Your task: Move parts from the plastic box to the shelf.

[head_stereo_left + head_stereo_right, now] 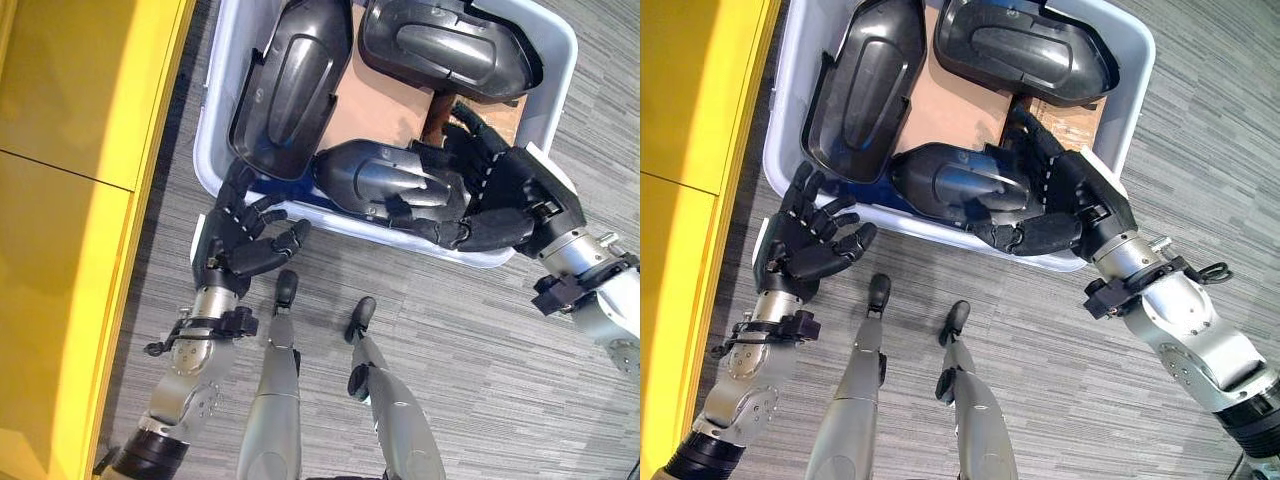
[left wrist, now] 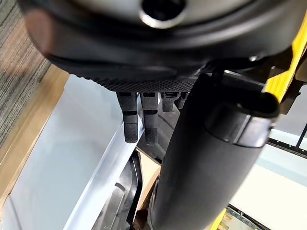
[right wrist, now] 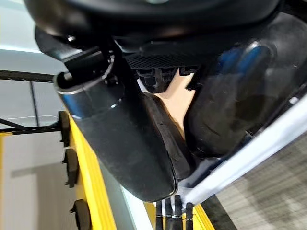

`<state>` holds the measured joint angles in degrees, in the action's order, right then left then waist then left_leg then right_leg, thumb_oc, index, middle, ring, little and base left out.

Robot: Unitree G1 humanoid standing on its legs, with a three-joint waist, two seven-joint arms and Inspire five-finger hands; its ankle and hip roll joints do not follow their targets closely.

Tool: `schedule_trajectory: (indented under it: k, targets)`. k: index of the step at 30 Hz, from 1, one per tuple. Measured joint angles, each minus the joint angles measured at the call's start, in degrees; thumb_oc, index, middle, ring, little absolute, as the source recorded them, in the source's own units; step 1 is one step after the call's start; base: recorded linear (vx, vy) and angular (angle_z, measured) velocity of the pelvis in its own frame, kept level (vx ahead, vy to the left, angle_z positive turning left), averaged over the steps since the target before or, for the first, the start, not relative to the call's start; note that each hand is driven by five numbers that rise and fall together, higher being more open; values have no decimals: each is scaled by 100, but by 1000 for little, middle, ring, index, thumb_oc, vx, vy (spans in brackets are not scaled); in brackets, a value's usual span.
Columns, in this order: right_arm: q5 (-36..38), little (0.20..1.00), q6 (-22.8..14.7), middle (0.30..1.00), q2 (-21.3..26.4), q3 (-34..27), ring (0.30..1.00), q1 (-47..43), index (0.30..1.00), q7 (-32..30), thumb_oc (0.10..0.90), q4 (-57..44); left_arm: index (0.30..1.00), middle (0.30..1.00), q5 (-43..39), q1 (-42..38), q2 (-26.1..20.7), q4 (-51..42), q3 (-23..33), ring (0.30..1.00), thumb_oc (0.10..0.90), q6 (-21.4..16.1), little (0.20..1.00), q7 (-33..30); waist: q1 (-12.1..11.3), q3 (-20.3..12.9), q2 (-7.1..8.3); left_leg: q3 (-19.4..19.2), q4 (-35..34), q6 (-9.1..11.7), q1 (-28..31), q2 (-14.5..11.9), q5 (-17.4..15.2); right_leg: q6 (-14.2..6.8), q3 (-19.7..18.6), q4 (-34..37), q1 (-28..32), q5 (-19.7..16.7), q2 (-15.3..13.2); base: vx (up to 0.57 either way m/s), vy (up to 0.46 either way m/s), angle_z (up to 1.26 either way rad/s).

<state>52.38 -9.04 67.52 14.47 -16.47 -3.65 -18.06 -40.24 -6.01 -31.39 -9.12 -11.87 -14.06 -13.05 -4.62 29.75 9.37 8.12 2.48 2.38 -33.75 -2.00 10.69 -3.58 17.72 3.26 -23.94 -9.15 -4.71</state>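
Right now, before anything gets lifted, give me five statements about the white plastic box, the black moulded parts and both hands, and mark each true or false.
1. The white plastic box holds three black moulded parts. True.
2. The right hand reaches into the box at the nearest black part. True.
3. The left hand grips a part. False: it is open, holding nothing, outside the box's near wall.
4. The box stands on a table. False: it stands on grey carpet.
5. A yellow shelf lies on the robot's left. True.

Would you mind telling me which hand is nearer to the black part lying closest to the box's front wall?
The right hand is nearer, curled around that black part inside the box. The left hand hovers open outside the box's front corner.
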Motion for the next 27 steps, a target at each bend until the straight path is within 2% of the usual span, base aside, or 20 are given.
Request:
schedule_trajectory:
  k: [3, 6, 9, 10, 14, 15, 17, 18, 19, 20, 22, 23, 24, 26, 27]
  targets:
    - [-373, 1000, -37, 1000, 184, 10, 1000, -43, 1000, 62, 900, -13, 1000, 1000, -1, 41, 1, 1, 4, 1000, 900, 0, 1000, 10, -4, -1, 2, 9, 34, 3, 0, -4, -3, 0, 0, -42, 1, 1, 0, 0, 0, 0]
    - [-900, 1000, -63, 1000, 198, 80, 1000, -466, 1000, 61, 900, 1, 1000, 1000, -4, 45, 5, 4, 7, 1000, 900, -1, 1000, 64, -16, -2, 2, 15, 52, 4, -1, -7, -2, 1, 0, -68, 1, 0, 2, 0, 0, 0]
    - [-1341, 1000, -103, 1000, 197, 600, 1000, -1381, 1000, 3, 900, 255, 1000, 1000, -8, 41, 7, 4, -7, 1000, 900, -4, 1000, 130, -36, -8, 12, 27, 55, 6, -4, -9, 0, 2, 8, -81, 1, -1, 5, 0, 0, 0]
    - [-1723, 1000, -121, 1000, 201, 976, 1000, -1993, 1000, -47, 900, 608, 1000, 1000, -9, 13, 22, 5, -36, 1000, 900, -3, 1000, 146, -53, -9, 13, 33, 55, 8, -8, -10, 2, 2, 11, -81, -1, -1, 8, 7, -21, 3]
    - [-2558, 1000, -164, 1000, 381, 998, 1000, -2288, 1000, -219, 900, 723, 1000, 1000, -10, 33, 27, 5, -86, 1000, 900, -8, 1000, 255, -181, -10, 14, 58, 53, 7, -15, -1, 2, -7, -9, -82, 3, 8, 4, 7, -19, 4]
    - [-3047, 1000, -165, 1000, 668, 1440, 1000, -2745, 1000, -272, 900, 739, 1000, 1000, -11, 36, 22, 7, -80, 1000, 900, -14, 1000, 264, -184, -10, 14, 72, 54, 8, -21, 1, 4, -10, -26, -81, 6, 11, 6, 19, -30, 10]
    - [-3440, 1000, -191, 1000, 767, 1774, 1000, -2960, 1000, -270, 900, 826, 1000, 1000, -12, 41, 29, 6, -118, 1000, 900, -15, 1000, 338, -199, -12, 19, 146, 60, 17, -23, 9, 9, -15, -38, -80, 43, 32, 12, 20, -26, 10]
    - [-4263, 1000, -178, 1000, 1282, 3642, 1000, -4704, 1000, -255, 900, 1220, 1000, 1000, -9, 23, 26, -8, -80, 1000, 900, -13, 1000, 403, -217, -17, 24, 136, 117, 30, -52, -1, 1, -16, -48, -72, 38, 32, 29, 12, -13, 7]
    - [-4909, 1000, -183, 1000, 1455, 4164, 1000, -5180, 1000, -219, 900, 1343, 1000, 1000, -10, 34, 38, -2, -101, 1000, 900, -22, 1000, 469, -271, -75, 113, 188, 118, 42, -69, -19, 6, -13, -19, -78, 38, 47, 56, 7, -10, 7]
    - [-5136, 1000, -184, 1000, 1543, 4418, 1000, -5463, 1000, -207, 900, 1358, 1000, 1000, -9, 22, 35, -2, -154, 1000, 900, -21, 1000, 483, -299, -87, 130, 208, 119, 45, -79, -17, 9, -17, -7, -78, 35, 51, 57, 5, -11, 12]
    - [-5443, 1000, -206, 1000, 1547, 4539, 1000, -5701, 1000, -211, 900, 1325, 1000, 1000, -9, 30, 33, 1, -162, 1000, 900, -21, 1000, 505, -306, -93, 139, 203, 120, 46, -85, -1, 11, -18, -13, -86, 25, 51, 39, 1, -4, 2]
    - [-5650, 1000, -243, 1000, 1544, 4831, 1000, -5984, 1000, -244, 900, 1345, 1000, 1000, -9, 38, 30, 4, -138, 1000, 900, -22, 1000, 505, -330, -97, 146, 201, 122, 47, -94, 7, 11, -19, -13, -90, 20, 52, 31, 0, 0, 0]
    - [-5915, 1000, -261, 1000, 1555, 5388, 1000, -6458, 1000, -226, 900, 1375, 1000, 1000, -9, 22, 12, 14, -140, 1000, 900, -22, 1000, 505, -333, -98, 148, 198, 122, 47, -96, 10, 11, -20, -13, -90, 17, 52, 30, 0, 0, 0]
    - [-6375, 1000, -294, 1000, 1430, 5922, 1000, -6818, 1000, -191, 900, 1444, 1000, 1000, -7, 52, 6, 22, -132, 1000, 900, -34, 1000, 511, -343, -129, 194, 229, 122, 52, -108, 11, 6, -24, 10, -122, 3, 80, 23, 0, -10, 2]
    - [-6721, 1000, -276, 1000, 1316, 7061, 1000, -7763, 1000, -165, 900, 1525, 1000, 1000, -5, 48, -7, 35, -123, 1000, 900, -36, 1000, 510, -346, -135, 202, 209, 122, 54, -114, 5, 8, -26, 2, -128, -15, 83, 29, 0, 0, 0]
